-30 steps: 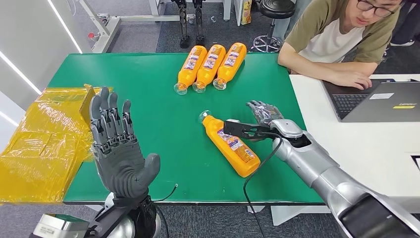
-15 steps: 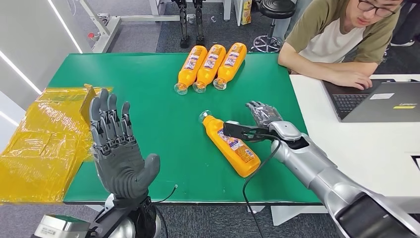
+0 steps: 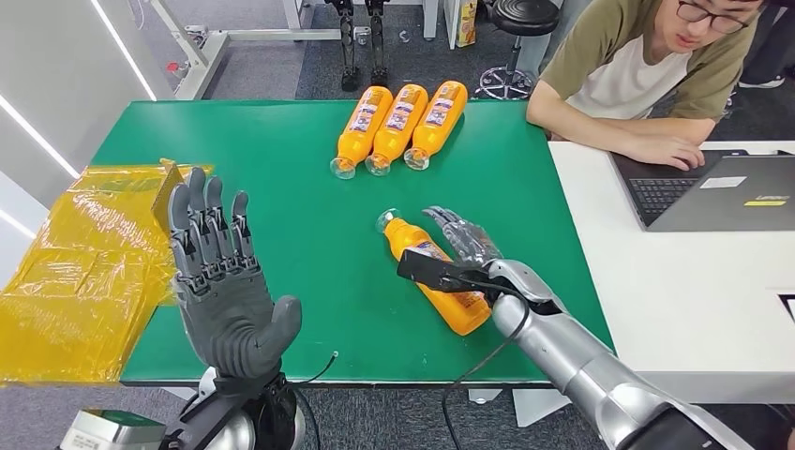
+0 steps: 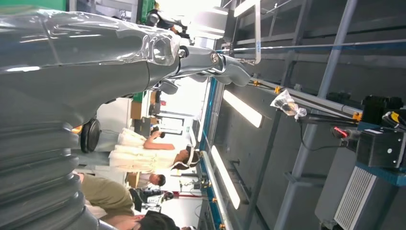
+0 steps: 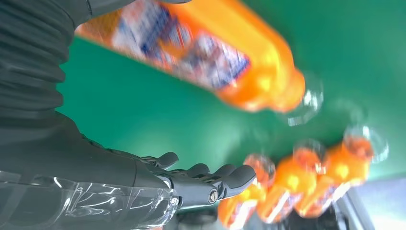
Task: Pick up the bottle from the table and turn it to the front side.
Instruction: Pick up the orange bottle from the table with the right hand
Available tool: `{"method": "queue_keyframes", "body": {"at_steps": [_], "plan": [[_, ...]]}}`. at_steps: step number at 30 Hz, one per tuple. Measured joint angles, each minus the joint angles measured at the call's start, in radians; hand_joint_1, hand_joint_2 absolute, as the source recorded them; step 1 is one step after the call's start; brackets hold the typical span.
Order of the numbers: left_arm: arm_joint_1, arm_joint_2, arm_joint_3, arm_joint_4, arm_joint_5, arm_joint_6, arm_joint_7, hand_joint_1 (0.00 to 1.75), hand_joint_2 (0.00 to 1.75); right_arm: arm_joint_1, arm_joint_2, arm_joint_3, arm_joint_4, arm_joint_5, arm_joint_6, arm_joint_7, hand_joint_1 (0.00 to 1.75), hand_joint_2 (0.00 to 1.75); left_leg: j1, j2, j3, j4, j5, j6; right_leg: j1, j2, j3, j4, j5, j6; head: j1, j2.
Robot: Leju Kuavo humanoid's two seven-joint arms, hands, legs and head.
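Observation:
An orange bottle (image 3: pixel 422 253) with a clear cap lies on its side on the green table (image 3: pixel 300 234), cap toward the far left. My right hand (image 3: pixel 461 242) hovers open over its middle, fingers spread and stretched forward. In the right wrist view the bottle (image 5: pixel 201 52) is blurred, with the flat fingers (image 5: pixel 210 179) beside it and apart from it. My left hand (image 3: pixel 223 281) is raised upright at the table's near left edge, palm open, holding nothing.
Three more orange bottles (image 3: pixel 398 127) lie side by side at the far middle of the table. Yellow plastic bags (image 3: pixel 75 272) cover the left side. A person leans on a white table (image 3: pixel 712 281) with a laptop (image 3: pixel 722 192) at the right.
My right hand has swung left from beside the bottle to over its middle. The bottle and my left hand have stayed put.

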Motion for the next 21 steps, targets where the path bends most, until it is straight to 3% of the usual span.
{"method": "queue_keyframes", "body": {"at_steps": [6, 21], "plan": [[-0.019, 0.001, 0.000, 0.007, 0.017, -0.005, 0.000, 0.00, 1.75, 0.037, -0.031, -0.008, -0.019, -0.037, 0.068, 0.002, 0.00, 1.75, -0.001, 0.000, 0.000, 0.000, 0.000, 0.000, 0.000, 0.000, 0.000, 0.000, 0.000, 0.000, 0.000, 0.000], [-0.037, 0.000, 0.000, 0.011, 0.025, 0.015, 0.017, 0.00, 1.75, -0.033, -0.040, 0.018, 0.058, 0.017, 0.133, 0.177, 0.00, 1.75, 0.000, 0.001, 0.000, 0.000, 0.000, 0.000, 0.000, 0.000, 0.000, 0.000, 0.000, 0.000, 0.000, 0.000]]}}
